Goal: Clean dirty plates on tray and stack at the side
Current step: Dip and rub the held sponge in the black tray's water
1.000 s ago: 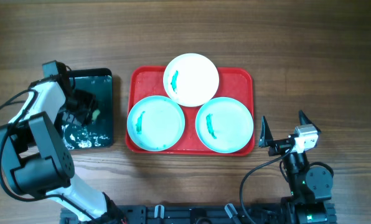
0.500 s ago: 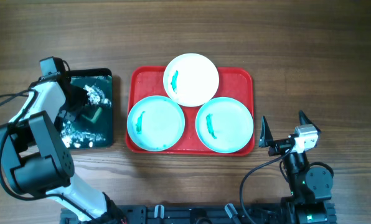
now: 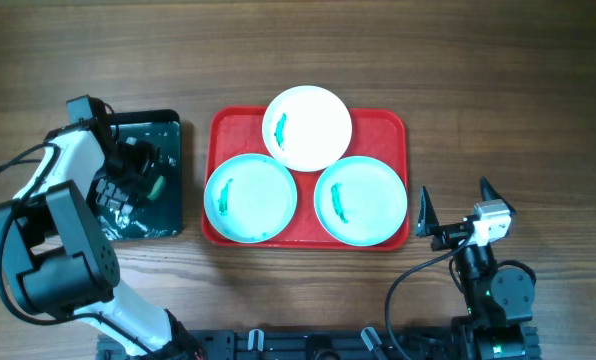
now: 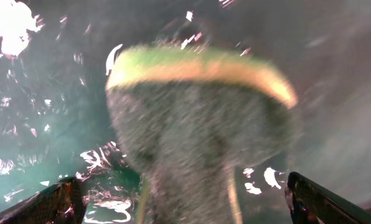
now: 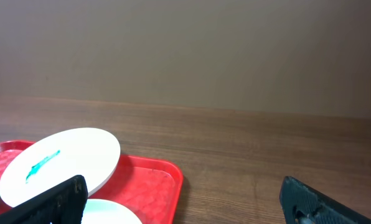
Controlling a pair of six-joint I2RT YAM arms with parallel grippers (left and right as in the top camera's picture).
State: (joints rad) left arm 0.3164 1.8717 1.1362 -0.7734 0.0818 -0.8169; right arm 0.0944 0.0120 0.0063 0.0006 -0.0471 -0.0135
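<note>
**Overhead:** The left pincer [image 3: 130, 182] hangs over a wet dark tray [image 3: 173, 125] at the left of the frame, with a green sponge [image 3: 156, 187] just to its right. The three smeared plates lie farther right on the red tray [image 3: 393, 125]. The white plate [image 3: 307, 128] is at top, overhanging the rim, with the left turquoise plate [image 3: 250, 197] and the right turquoise plate [image 3: 361, 199] below it. The left turquoise plate is nearest that arm. The right pincer [image 3: 456, 205] hangs over the wooden worktop [image 3: 378, 50] at lower right, just beside the red tray's corner, spread wide and empty.

**Left wrist:** The sponge fills the centre, its yellow-green edge running across the frame. The left fingers [image 4: 55, 202] show only at the two lower corners, wide apart. Blur makes contact hard to judge, but they do not appear clamped on it.

**Right wrist:** The right fingers [image 5: 322, 202] are parted at the lower corners with nothing between them. The white plate lies ahead at lower left.
</note>
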